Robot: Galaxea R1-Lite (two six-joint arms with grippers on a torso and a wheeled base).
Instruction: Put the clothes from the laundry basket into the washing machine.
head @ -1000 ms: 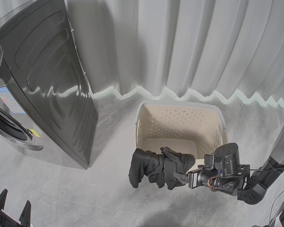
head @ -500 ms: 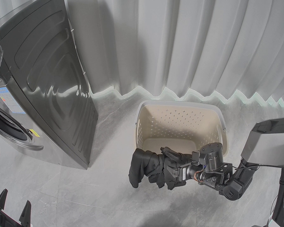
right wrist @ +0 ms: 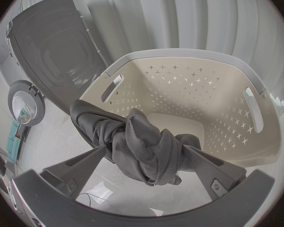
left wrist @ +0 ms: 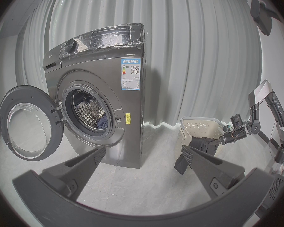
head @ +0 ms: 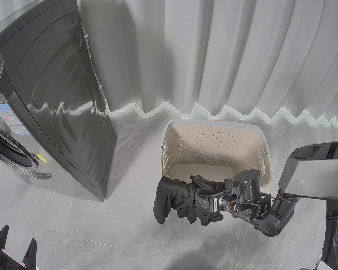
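Observation:
A dark grey garment (head: 180,199) hangs bunched over the near rim of the cream laundry basket (head: 214,126), part of it trailing outside. My right gripper (head: 202,203) is at that rim, open, one finger on each side of the bundle (right wrist: 139,145), both close against the cloth. The basket's inside (right wrist: 186,52) is otherwise bare. The grey washing machine (head: 56,90) stands to the left with its round door (left wrist: 28,123) swung open; some cloth lies in the drum (left wrist: 88,111). My left gripper (head: 15,244) hangs open low at the left, holding nothing.
White curtains (head: 214,49) close off the back behind the basket and the machine. Bare grey floor (head: 131,162) lies between the machine and the basket. The open door juts out in front of the machine.
My right arm has pushed leftward, bringing the open gripper from just short of the garment to around it. The garment, the basket and the left arm have not moved.

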